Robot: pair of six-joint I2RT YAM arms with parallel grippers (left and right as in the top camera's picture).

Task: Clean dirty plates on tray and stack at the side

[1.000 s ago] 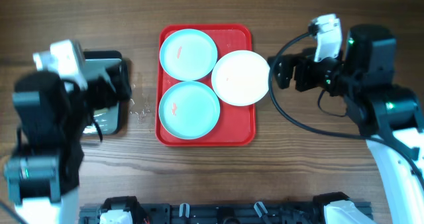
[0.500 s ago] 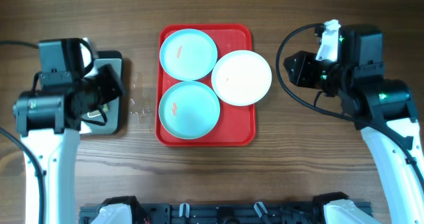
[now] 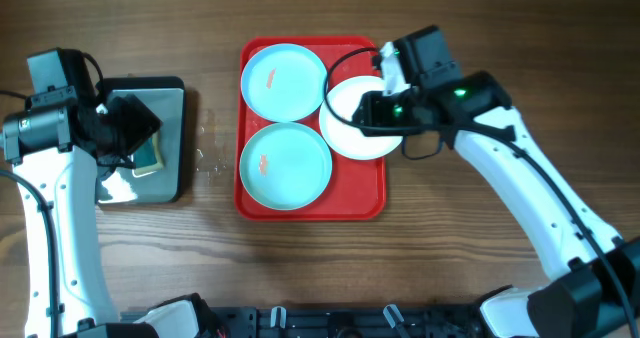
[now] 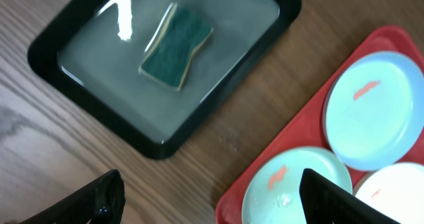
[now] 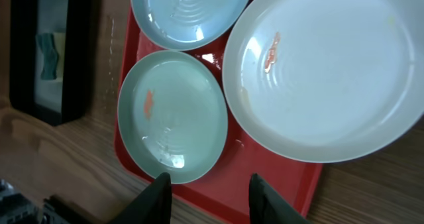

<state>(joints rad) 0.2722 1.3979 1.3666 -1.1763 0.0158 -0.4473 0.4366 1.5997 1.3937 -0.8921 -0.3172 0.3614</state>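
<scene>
The red tray [image 3: 360,193] lies mid-table and carries three plates. Two turquoise plates [image 3: 284,81] [image 3: 286,165] with reddish smears sit on its left half. The white plate [image 3: 350,138] overhangs its right rim and shows a small red smear in the right wrist view [image 5: 328,71]. My right gripper [image 3: 368,108] hovers over the white plate; its jaws stand open above the tray [image 5: 265,164] with nothing between them [image 5: 212,201]. My left gripper [image 3: 128,136] hangs wide open above the pan, empty [image 4: 212,204].
A black-rimmed metal pan [image 3: 170,183] stands left of the tray, with a green-and-yellow sponge [image 4: 177,46] lying in it. Small water drops speckle the wood [image 3: 210,158] between pan and tray. Bare wooden table surrounds the tray.
My right arm has swung left from the table's right side to above the white plate, with narrower jaws. My left arm has shifted back over the pan.
</scene>
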